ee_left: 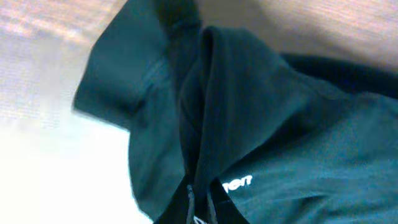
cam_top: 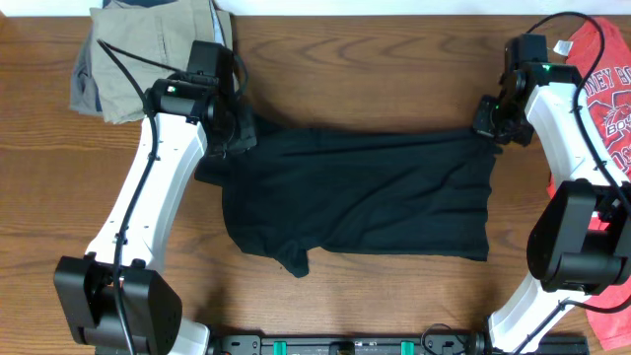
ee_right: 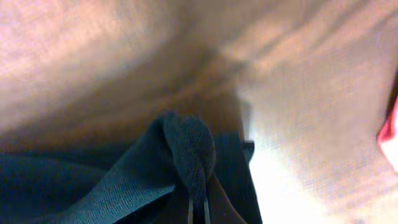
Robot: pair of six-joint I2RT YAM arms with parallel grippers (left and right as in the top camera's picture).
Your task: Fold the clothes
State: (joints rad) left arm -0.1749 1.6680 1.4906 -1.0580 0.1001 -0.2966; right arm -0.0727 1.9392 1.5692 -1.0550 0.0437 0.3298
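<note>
The clothes, a black T-shirt (cam_top: 365,192), lie spread across the middle of the wooden table, folded over lengthwise. My left gripper (cam_top: 232,128) is shut on the shirt's upper left corner; in the left wrist view the dark fabric (ee_left: 205,106) bunches up out of the jaws, with small white lettering (ee_left: 237,183) beside them. At the upper right corner my right gripper (cam_top: 491,126) is shut on the shirt; a pinched ridge of cloth (ee_right: 189,149) rises from between its fingers in the right wrist view.
Folded khaki trousers (cam_top: 148,49) lie at the back left, close behind the left arm. A red T-shirt with white lettering (cam_top: 606,89) lies along the right edge beside the right arm. The arm bases stand at the front corners.
</note>
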